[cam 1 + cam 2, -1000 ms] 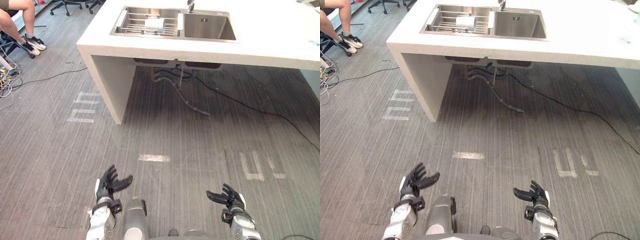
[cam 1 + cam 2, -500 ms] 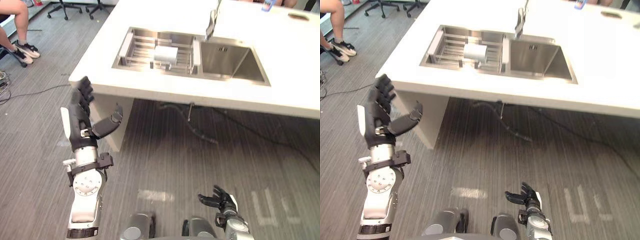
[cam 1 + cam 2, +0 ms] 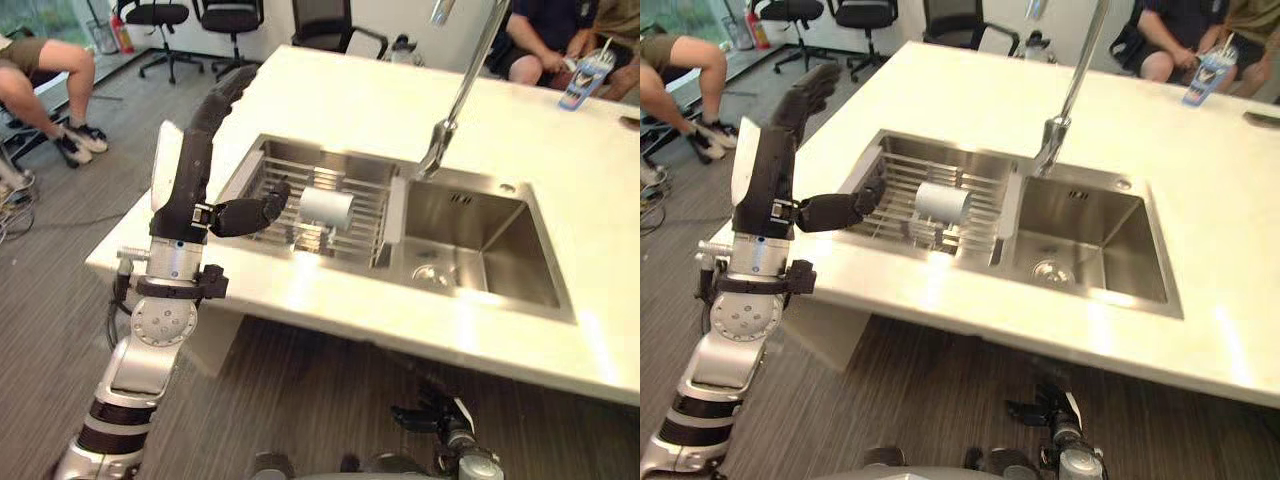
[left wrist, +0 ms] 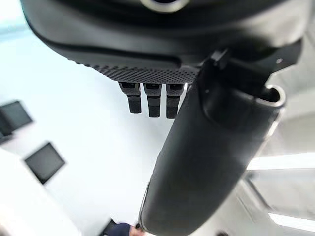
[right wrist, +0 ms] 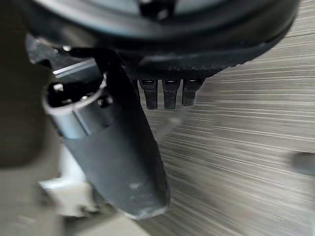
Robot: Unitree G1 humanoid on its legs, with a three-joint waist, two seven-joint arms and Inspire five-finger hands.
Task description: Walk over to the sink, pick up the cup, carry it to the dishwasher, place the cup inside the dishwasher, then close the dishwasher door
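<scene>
A white cup (image 3: 327,207) lies on its side on the metal rack (image 3: 285,205) in the left basin of the sink (image 3: 480,250). My left hand (image 3: 190,160) is raised over the counter's near left part, fingers straight and pointing up, thumb (image 3: 250,212) reaching toward the rack. It is open, holds nothing, and stands a short way left of the cup (image 3: 942,202). My right hand (image 3: 440,415) hangs low below the counter's front edge, open with relaxed fingers over the floor.
A tall tap (image 3: 455,95) rises between the two basins. The white counter (image 3: 350,100) stretches far and right. People sit at its far right (image 3: 545,40) and at the far left (image 3: 45,80). Office chairs (image 3: 235,20) stand behind. A blue-white drink cup (image 3: 583,80) rests at the far right.
The camera has moved closer to the sink and now looks down on it. My left hand has risen from beside the counter's edge to over the counter near the rack. The right hand stays low.
</scene>
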